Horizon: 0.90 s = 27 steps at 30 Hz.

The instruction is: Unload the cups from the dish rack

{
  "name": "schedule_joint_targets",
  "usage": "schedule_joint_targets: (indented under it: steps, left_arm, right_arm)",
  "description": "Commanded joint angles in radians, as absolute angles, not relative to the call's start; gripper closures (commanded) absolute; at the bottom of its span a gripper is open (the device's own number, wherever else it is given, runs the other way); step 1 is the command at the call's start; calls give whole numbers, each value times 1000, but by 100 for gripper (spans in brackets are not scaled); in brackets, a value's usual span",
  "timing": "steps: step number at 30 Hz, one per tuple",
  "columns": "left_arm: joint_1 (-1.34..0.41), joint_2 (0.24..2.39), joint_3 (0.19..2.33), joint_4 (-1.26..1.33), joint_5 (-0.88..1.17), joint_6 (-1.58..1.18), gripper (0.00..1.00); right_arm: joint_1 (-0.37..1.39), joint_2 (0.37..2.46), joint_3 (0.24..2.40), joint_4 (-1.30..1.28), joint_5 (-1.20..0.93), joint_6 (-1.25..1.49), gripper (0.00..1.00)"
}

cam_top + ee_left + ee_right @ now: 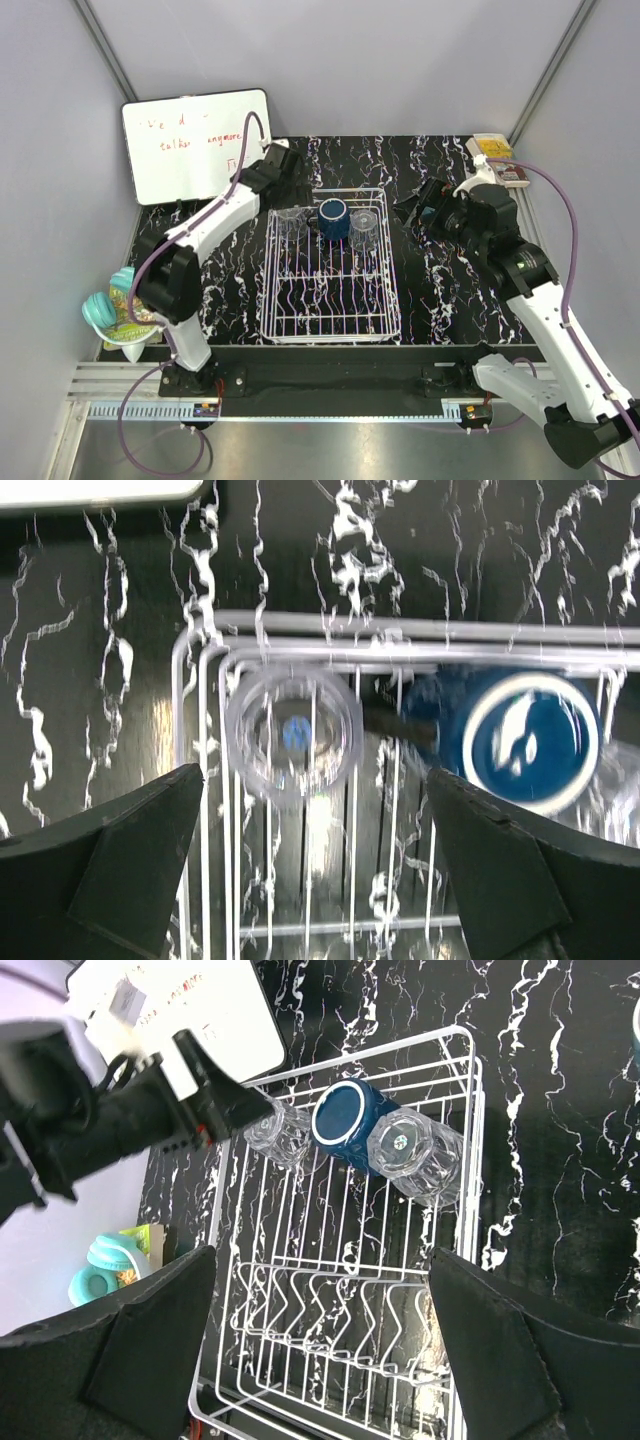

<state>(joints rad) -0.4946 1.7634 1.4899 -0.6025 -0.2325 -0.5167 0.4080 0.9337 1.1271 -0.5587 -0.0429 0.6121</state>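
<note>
Left wrist view: glass (292, 735), navy mug (525, 740), rack (400, 630); right wrist adds second glass (415, 1155). Wide open, empty: left end effector (312, 780), right end effector (322, 1257).

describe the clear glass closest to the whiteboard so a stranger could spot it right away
On the black marbled table sits a white wire dish rack; look along its far end. The clear glass you want is at the left of the row there, in the corner nearest the whiteboard. The navy mug beside it is opaque, and the other clear glass is beyond that mug.
</note>
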Motion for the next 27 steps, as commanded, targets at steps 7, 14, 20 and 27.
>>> schedule_joint_targets:
  steps: [7, 14, 20, 27]
  left_arm:
    - [-469, 1925, 1606, -600, -183, -495, 1]
    - [-453, 1956, 1565, -571, -167, -500, 1]
    - [-449, 1960, 1554, -557, -186, -480, 6]
    - [-448, 1970, 1543, -591, -264, -492, 7]
  right_arm:
    - [417, 873, 1035, -519, -104, 581, 6]
    - [417, 885, 1012, -506, -114, 586, 6]
    - [417, 887, 988, -489, -123, 600, 6]
    - [417, 884, 970, -485, -123, 603, 6]
